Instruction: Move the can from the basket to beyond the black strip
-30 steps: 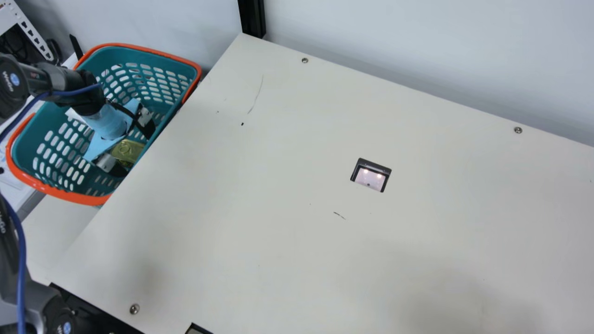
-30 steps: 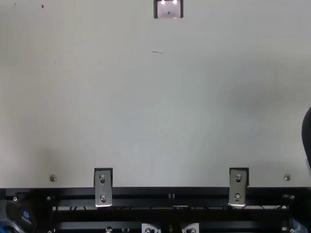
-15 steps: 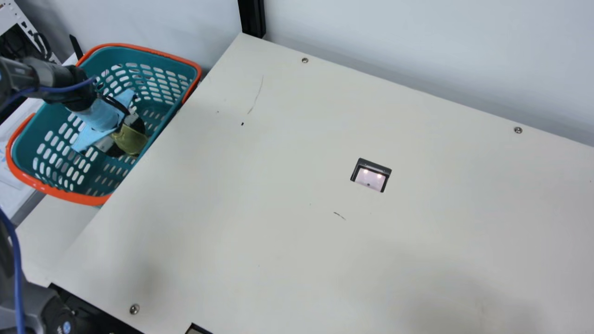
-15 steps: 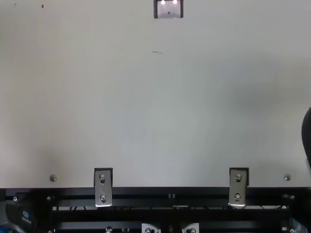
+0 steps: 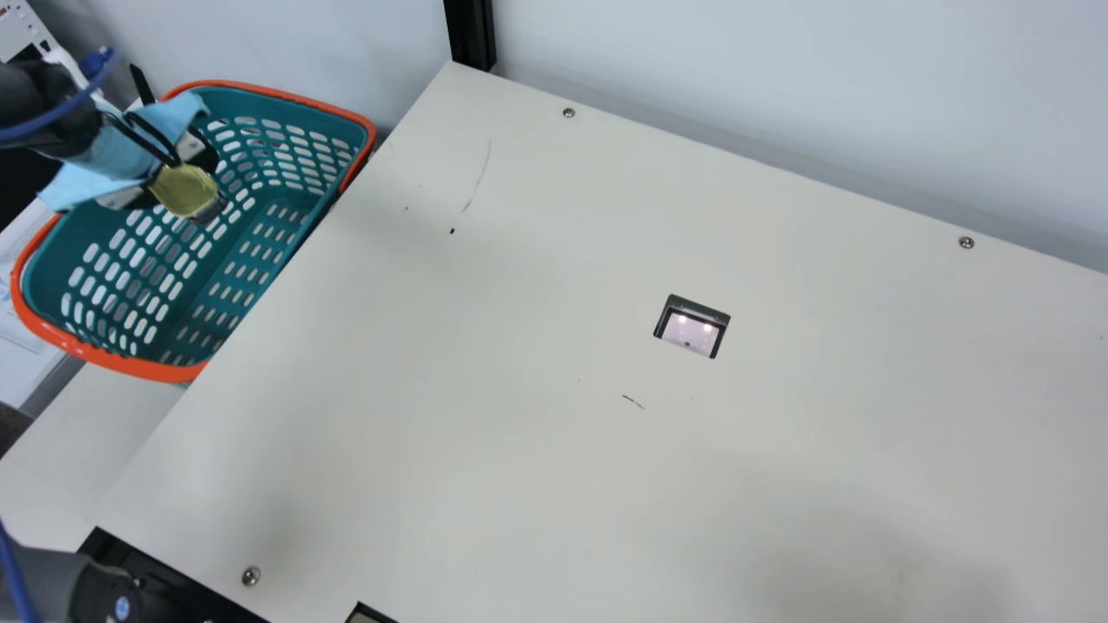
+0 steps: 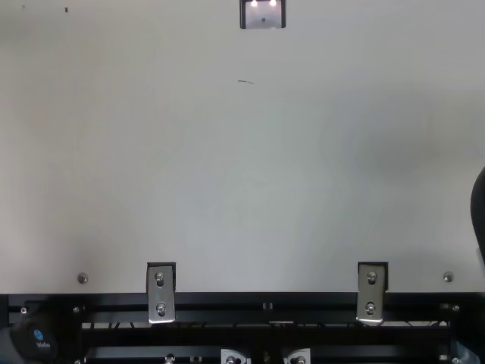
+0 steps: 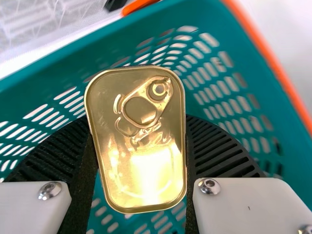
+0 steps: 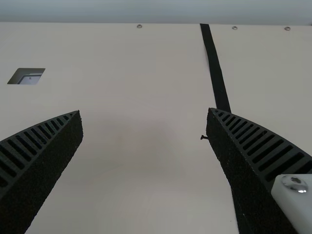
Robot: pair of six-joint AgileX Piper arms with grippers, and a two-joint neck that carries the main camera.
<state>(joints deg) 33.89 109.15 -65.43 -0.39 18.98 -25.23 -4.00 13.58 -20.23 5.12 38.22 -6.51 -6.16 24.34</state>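
1. Along the bottom of the top view, nearest you, a black rail [image 6: 227,299] carries two upright metal brackets [image 6: 161,296], one left of centre and one right of it, both reaching onto the table's edge.
2. At the lower left and lower right of the right wrist view, you see the two ribbed fingers of your right gripper [image 8: 145,112], standing wide apart with the cream table [image 5: 519,476] showing between them.
3. Right of centre in that same view, one black strip [image 8: 212,63] runs from the top edge of the table down behind one of those fingers.
4. Right of centre in the main view, the table has one cutout [image 5: 690,333], with two bright lights in it.
5. At the upper left of the main view, you have one teal basket [image 5: 147,370] with an orange rim, and your left gripper [image 5: 177,177] at it, wrapped in light blue.
6. Between that gripper's two fingers sits your one can [image 7: 141,170], gripped by its sides, its gold lid and single ring pull facing the wrist camera.
7. Farthest, at upper centre-left, one black post [image 5: 470,30] stands against the pale wall [image 5: 779,95].
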